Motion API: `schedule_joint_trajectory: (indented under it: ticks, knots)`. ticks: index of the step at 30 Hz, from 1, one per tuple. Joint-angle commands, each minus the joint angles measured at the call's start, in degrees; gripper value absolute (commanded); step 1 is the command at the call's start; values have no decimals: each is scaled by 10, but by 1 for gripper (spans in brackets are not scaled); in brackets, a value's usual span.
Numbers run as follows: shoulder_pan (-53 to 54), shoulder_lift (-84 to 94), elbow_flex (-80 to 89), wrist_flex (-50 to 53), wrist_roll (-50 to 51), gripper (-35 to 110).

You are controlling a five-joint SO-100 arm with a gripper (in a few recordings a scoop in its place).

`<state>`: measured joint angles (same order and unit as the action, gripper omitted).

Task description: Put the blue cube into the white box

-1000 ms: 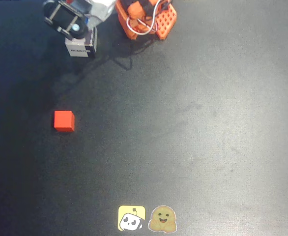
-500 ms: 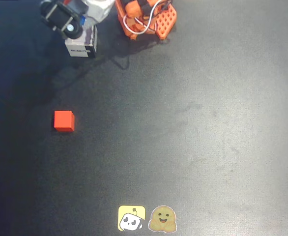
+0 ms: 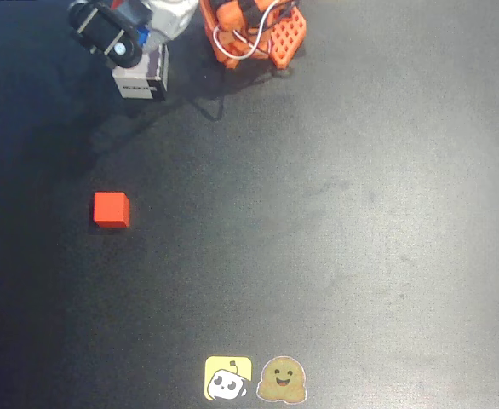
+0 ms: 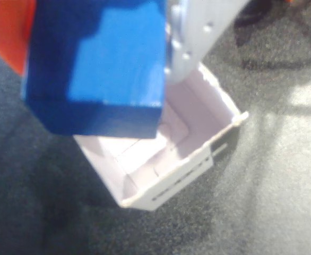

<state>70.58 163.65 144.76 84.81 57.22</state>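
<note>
In the wrist view the end effector point(image 4: 100, 58) is clamped on the blue cube point(image 4: 100, 69), a pale finger point(image 4: 198, 32) against the cube's right face; the cube hangs above the open white box point(image 4: 166, 154), over its upper-left part, not yet inside; in the overhead view the box point(image 3: 139, 78) sits on the black table point(image 3: 318, 213) near the top-left, beside the orange arm base point(image 3: 254, 34); a red cube point(image 3: 111, 210) lies well apart, lower left.
</note>
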Motion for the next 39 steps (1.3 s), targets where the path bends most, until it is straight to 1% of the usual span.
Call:
schedule_joint_trajectory:
  ticks: [1, 9, 13, 15, 19, 25, 28, 30, 33, 39]
  knots:
    - [-7, 8, -3, -1, 6, 7]
    - [-32, 30, 1, -1, 9, 23]
    - [-32, 31, 2, -1, 7, 23]
    - [-31, 33, 2, -1, 7, 19]
    - [-21, 31, 4, -2, 15, 1]
    - [-56, 54, 10, -29, 22, 0]
    - [-106, 53, 5, -64, 25, 0]
    - [-163, 49, 3, -88, 40, 0]
    - [-267, 53, 0, -115, 81, 0]
    - [-482, 81, 27, -138, 211, 0]
